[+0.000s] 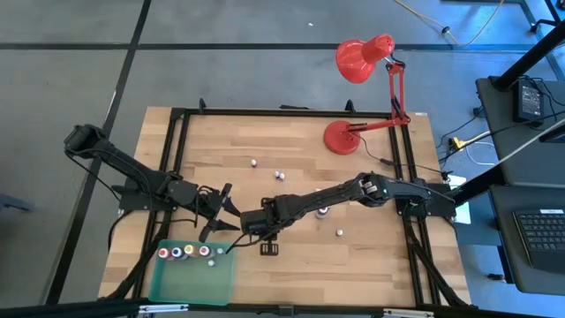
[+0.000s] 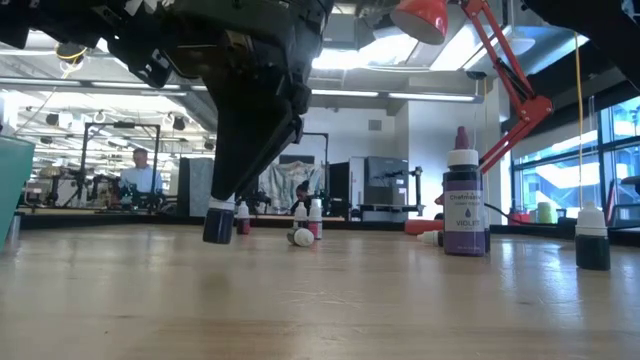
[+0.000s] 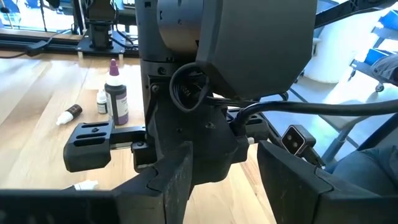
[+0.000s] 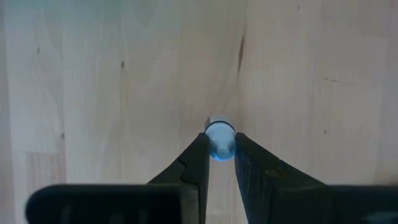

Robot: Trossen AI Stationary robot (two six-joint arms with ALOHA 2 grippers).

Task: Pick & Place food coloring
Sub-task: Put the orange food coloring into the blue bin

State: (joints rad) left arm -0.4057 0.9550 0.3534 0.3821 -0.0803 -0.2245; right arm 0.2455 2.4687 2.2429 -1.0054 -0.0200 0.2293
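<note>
One food coloring bottle [image 4: 219, 138] clamped between the right gripper [image 4: 217, 152] fingertips

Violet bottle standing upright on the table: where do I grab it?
Probably the straight-walled body of the violet bottle, below its white collar, coming down from above with jaws either side: it stands upright, and its tip tapers narrow.
</note>
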